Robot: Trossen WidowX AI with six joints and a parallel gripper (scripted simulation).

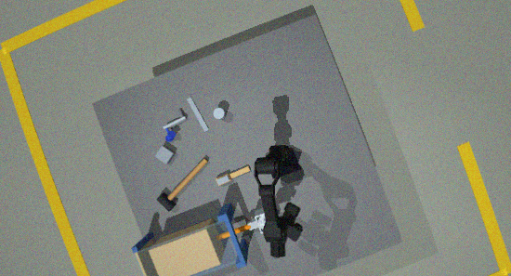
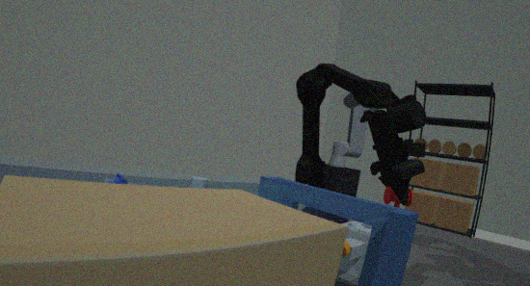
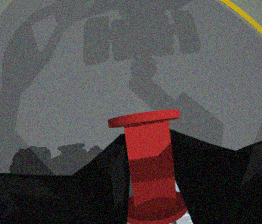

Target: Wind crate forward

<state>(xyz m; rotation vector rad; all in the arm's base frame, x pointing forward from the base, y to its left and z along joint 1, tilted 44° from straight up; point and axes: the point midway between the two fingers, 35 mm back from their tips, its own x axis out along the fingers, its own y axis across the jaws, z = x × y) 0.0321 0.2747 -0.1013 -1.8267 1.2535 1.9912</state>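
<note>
The tan crate [image 1: 183, 255] [image 2: 145, 223] sits in the clear-panelled cubby, looking flat. Bare space shows between its front and the blue frame [image 1: 237, 243] [image 2: 390, 247] at the mouth. An orange strap [image 1: 242, 230] [image 2: 346, 248] runs from the crate through the mouth to the white winch [image 1: 258, 222] [image 2: 357, 249]. My gripper [image 2: 399, 195] [image 3: 144, 137] is shut on the red knob [image 2: 389, 195] [image 3: 149, 140] of the winch handle, with a black finger on each side. The arm covers this in the top view. The handle's key and the winch's hole are hidden.
A mallet [image 1: 188, 178], a wooden-handled tool [image 1: 239, 172], a grey block [image 1: 164, 153], a blue piece [image 1: 170, 135], a silver tool [image 1: 175, 123], a flat bar [image 1: 198, 114] and a white cylinder [image 1: 218, 113] lie or stand beyond the cubby. Shelving [image 2: 455, 156] stands behind the arm.
</note>
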